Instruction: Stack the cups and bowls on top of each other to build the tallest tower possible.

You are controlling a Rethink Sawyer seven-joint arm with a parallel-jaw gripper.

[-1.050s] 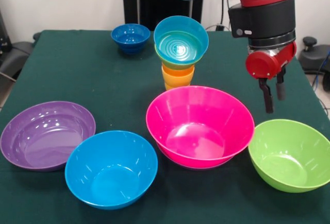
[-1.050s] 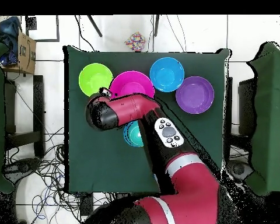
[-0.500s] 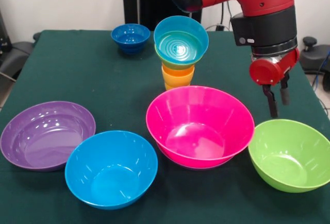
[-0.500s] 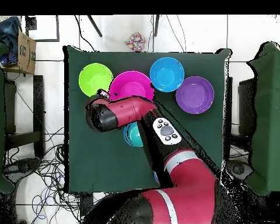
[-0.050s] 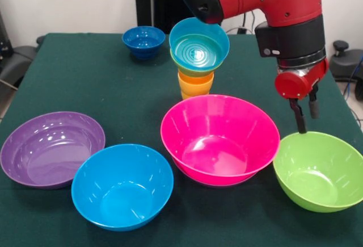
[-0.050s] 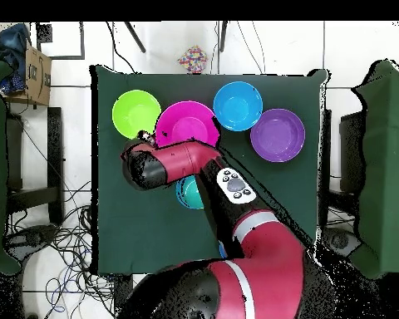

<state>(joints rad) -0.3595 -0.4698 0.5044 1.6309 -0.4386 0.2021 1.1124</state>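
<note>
The tower stands mid-table: nested orange cups (image 5: 195, 84) carry a small green bowl (image 5: 191, 68) with a light blue bowl (image 5: 199, 44) on top. In the overhead view the arm covers part of the light blue bowl (image 6: 186, 193). A small dark blue bowl (image 5: 143, 40) sits alone behind the tower, to its left. My gripper (image 5: 307, 123) hangs open and empty just above the far rim of the large green bowl (image 5: 319, 170), to the right of the large pink bowl (image 5: 220, 139).
A large blue bowl (image 5: 122, 185) and a large purple bowl (image 5: 52, 147) sit at the front left. From overhead, the green (image 6: 136, 112), pink (image 6: 189, 123), blue (image 6: 238, 105) and purple (image 6: 278, 134) bowls form a row. The table's edge runs just right of the green bowl.
My gripper has moved down and slightly to the right, from beside the pink bowl to the green bowl's far rim. The bowls and tower have stayed put.
</note>
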